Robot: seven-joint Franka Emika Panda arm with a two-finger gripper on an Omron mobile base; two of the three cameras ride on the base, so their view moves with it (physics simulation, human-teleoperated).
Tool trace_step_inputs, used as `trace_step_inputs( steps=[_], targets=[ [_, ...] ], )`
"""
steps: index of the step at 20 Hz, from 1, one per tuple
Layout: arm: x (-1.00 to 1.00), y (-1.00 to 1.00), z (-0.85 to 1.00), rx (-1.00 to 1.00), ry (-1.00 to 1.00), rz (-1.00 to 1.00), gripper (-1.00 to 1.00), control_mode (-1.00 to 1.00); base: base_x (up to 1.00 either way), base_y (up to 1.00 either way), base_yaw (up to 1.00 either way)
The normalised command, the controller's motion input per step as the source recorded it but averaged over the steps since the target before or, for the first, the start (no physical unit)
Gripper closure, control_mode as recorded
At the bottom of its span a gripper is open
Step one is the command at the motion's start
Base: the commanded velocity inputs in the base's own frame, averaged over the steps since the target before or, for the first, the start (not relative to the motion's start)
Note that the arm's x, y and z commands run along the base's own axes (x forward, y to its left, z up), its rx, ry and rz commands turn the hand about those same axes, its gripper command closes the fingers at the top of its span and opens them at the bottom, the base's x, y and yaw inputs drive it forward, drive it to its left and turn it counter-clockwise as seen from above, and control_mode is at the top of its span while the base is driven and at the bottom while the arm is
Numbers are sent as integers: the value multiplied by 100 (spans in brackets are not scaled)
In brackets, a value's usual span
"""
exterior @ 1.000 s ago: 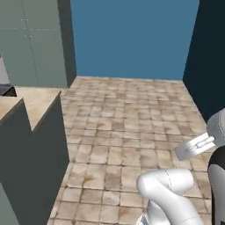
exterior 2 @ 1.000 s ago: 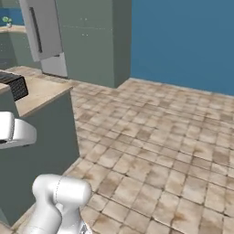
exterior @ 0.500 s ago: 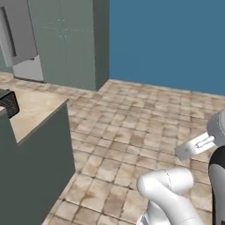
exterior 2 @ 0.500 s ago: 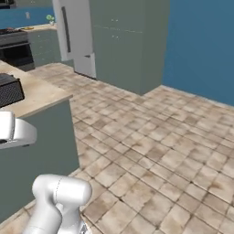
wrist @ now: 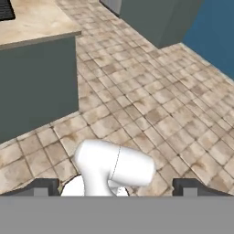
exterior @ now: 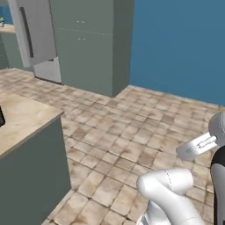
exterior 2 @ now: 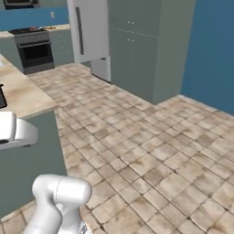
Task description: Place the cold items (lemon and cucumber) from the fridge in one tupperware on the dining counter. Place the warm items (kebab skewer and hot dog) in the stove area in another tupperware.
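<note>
My gripper point(wrist: 118, 187) is open wide in the hand view, its two dark fingertips point(wrist: 45, 186) far apart with nothing held between them. It hangs over the tiled floor beside a beige-topped counter point(wrist: 32, 23). A light grey fridge point(exterior: 33, 30) with a dark handle stands at the back left, also seen as the fridge point(exterior 2: 89, 29) in the right base view. A black stove point(exterior 2: 35, 45) sits further left along the back wall. The lemon, cucumber, kebab skewer, hot dog and tupperware are out of view.
The counter point(exterior: 22, 123) with its dark green side stands close on my left, a dark object point(wrist: 5, 9) on its top. Tall grey-green cabinets point(exterior: 92, 44) adjoin the fridge, then a blue wall point(exterior: 176, 44). Brown tiled floor point(exterior 2: 151, 155) lies open ahead.
The whole picture has shifted right, so the base has turned left: the fridge has slid toward the middle and the stove has come into view. The gripper stays open.
</note>
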Motion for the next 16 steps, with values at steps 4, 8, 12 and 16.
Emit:
trace_step_inputs(
  steps=[4, 8, 12, 16],
  targets=[
    [0, 0, 0, 0, 0, 0, -100, 100, 99, -77, 36],
    [0, 0, 0, 0, 0, 0, -100, 100, 94, -84, 37],
    [0, 0, 0, 0, 0, 0, -100, 100, 89, -87, 35],
    [0, 0, 0, 0, 0, 0, -100, 100, 99, -72, 39]
  ],
)
